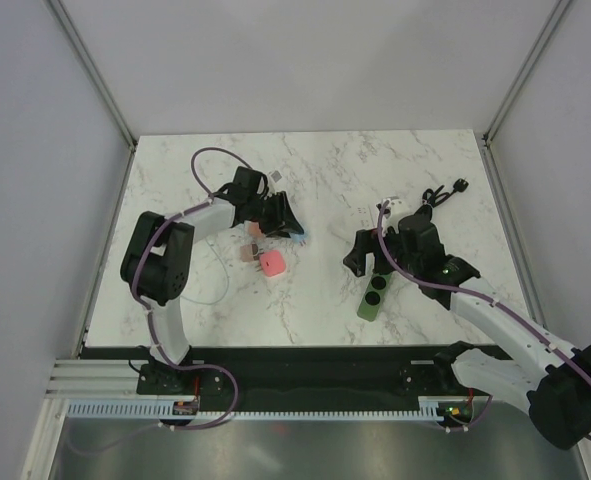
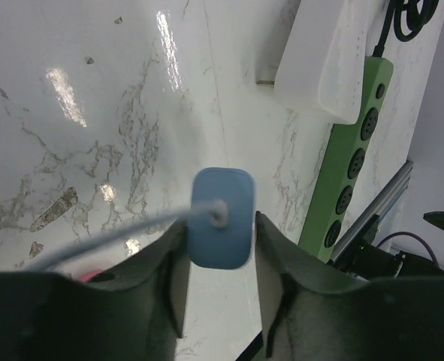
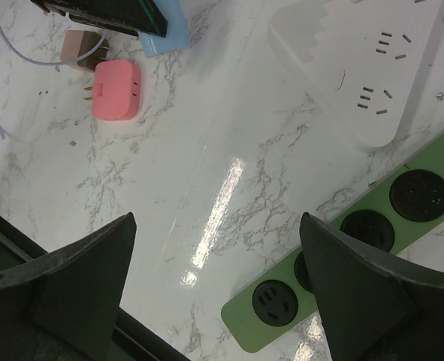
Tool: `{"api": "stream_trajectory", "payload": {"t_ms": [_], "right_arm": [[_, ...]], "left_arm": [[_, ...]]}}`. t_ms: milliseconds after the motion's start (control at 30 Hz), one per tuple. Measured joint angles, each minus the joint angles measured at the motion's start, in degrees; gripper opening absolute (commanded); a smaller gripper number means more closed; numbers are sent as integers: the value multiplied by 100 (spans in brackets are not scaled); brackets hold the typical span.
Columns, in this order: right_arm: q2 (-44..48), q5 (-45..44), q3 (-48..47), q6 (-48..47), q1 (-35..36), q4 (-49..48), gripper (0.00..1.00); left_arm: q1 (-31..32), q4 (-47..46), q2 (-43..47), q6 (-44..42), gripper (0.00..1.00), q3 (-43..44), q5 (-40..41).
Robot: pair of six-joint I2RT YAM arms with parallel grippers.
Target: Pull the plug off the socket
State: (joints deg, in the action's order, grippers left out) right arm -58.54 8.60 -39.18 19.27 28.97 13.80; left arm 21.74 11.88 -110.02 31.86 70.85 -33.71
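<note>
Left end effector pinches blue plug near pink plug; right one spread above green strip.

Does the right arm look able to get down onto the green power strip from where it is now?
Probably yes. The right gripper stands open just above the green power strip, with nothing between them. The white power strip lies beside the green one, not across it.

Top view: we look down from high up behind arm bases, whole table small below. Wrist views: we ride close over table, facing down and ahead. All three share green strip, white strip, blue plug.
</note>
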Motion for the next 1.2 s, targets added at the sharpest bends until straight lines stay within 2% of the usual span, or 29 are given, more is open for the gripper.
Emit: {"api": "stream_trajectory", "payload": {"t_ms": [67,433,567,700,900,1067,1200], "right_arm": [[0,2,28,0,0,0,98],[11,7,133,0,0,0,98],[22,9,153,0,0,-4,98],[22,13,186,4,0,-4,98],[22,35,186,37,0,-4,98],[7,7,188,70,0,-7,98],[-146,-111,208,190,0,-114,98]], "left_arm": [[0,22,-9,0,57,0,7],[0,337,-9,-9,64,85,293],[0,450,-7,-37,64,190,345],[7,501,-7,-133,61,319,-55],[55,111,50,-144,64,435,-1113],[63,-881,267,140,66,361,-2070],[107,-1659,901,315,70,-11,-2133]]}}
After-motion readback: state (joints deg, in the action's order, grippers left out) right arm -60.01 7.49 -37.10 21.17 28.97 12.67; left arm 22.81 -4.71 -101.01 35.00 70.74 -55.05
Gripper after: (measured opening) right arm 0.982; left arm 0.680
